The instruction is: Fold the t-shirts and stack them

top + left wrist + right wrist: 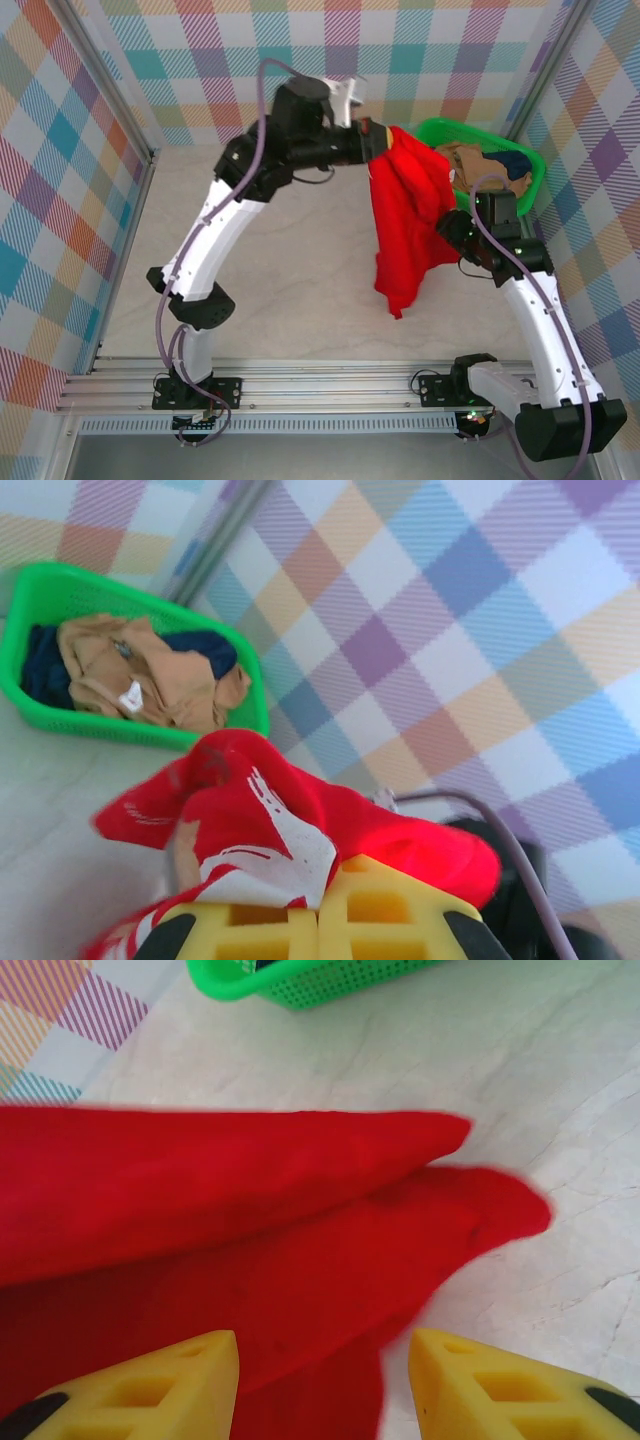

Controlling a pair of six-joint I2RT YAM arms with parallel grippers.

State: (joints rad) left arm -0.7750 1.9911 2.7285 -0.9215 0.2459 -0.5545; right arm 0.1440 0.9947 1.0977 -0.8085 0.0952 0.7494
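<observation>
A pale, marbled table (300, 300) sits inside walls (60, 150) of pastel plaid. Seen from above, a green basket (535, 170) of perforated plastic stands at the table's two o'clock corner, close to the right wall. Inside it a crumpled tan t-shirt (462, 160) fills the middle. A navy t-shirt (512, 162) is tucked under it, and my left wrist view shows dark cloth at both ends.

The red t-shirt (405, 220) is out of the basket, at about two o'clock from the table's centre and just beside the basket's left rim. My left gripper (372, 135) is clamped on the shirt's top edge. The cloth hangs from it in a long bunched drape, its lower tip pointing toward six o'clock. I cannot tell whether that tip touches the table. From my left wrist, a patch of white print (290, 850) shows on the red folds just above my closed yellow fingers (250, 930).

My right gripper (452, 226) sits at the three o'clock side of the hanging shirt. Its jaws are partly open, with red folds lying across the gap between them.
</observation>
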